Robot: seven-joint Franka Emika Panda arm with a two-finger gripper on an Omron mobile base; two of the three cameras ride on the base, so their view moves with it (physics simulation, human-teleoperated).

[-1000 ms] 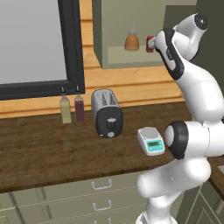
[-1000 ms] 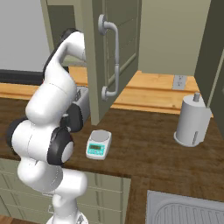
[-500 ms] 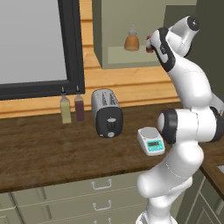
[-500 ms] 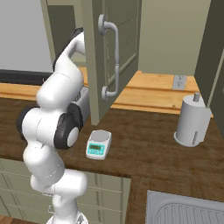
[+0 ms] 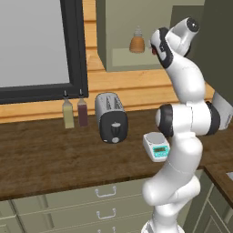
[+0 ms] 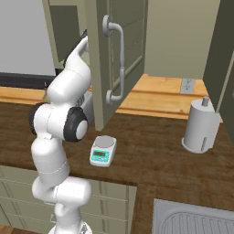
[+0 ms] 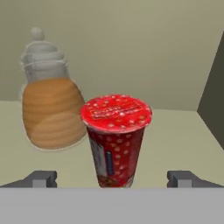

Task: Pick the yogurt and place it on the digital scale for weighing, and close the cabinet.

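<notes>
The gripper [image 7: 112, 179] stood with its fingertips [image 7: 41, 178] spread wide apart, the yogurt [image 7: 116, 139] upright between them, touched by neither. The cup stood on the cabinet [image 7: 183, 131] shelf, open shelf to its right up to the side wall. Just behind-left of the yogurt stood an orange-brown bottle [image 7: 51, 105]; beyond, the back wall.

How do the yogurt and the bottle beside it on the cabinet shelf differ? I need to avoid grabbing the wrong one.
The yogurt is a red straight-sided cup with a flat lid; the bottle is orange-brown, rounded, with a pale ridged cap. The yogurt stands nearer, between the open gripper's fingertips; the bottle is behind, to one side. Both stand upright.
</notes>
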